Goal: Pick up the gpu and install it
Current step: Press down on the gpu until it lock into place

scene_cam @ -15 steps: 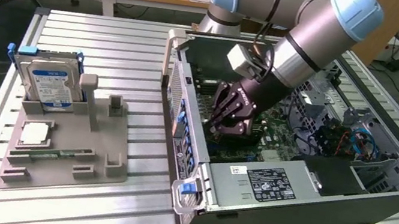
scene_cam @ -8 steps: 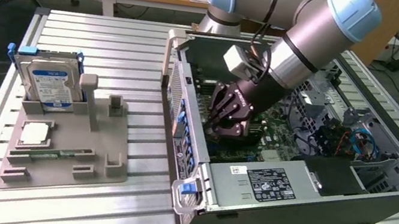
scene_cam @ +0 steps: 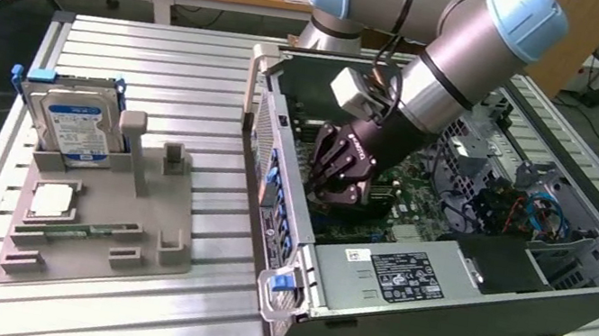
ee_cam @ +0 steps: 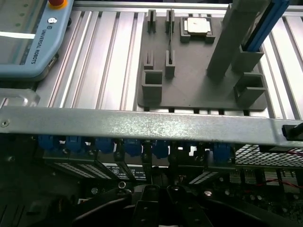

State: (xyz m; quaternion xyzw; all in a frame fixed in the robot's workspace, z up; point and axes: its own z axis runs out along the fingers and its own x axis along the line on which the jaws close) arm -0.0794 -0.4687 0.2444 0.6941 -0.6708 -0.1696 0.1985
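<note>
Reaching down into the open grey computer case [scene_cam: 473, 298], the black gripper [scene_cam: 334, 194] of the silver and light blue robot arm [scene_cam: 465, 50] is clenched, low over the green motherboard [scene_cam: 409, 206]

In the exterior view the fingers are pressed together near the case wall on that view's left, and a thin dark card stands on edge just under them; it seems to be the gpu [scene_cam: 341, 213], but I cannot tell whether the fingers hold it or only touch it. In the wrist view the closed fingertips [ee_cam: 158, 208] sit below the grey metal edge of the case [ee_cam: 142, 125]. On the ribbed aluminium table [scene_cam: 171, 64] beside the case lies the grey plastic holder tray [scene_cam: 142, 233], which carries the silver hard drive with a blue label [scene_cam: 73, 126], a small square processor chip [ee_cam: 198, 26] and a narrow green memory stick [scene_cam: 81, 231]
</note>
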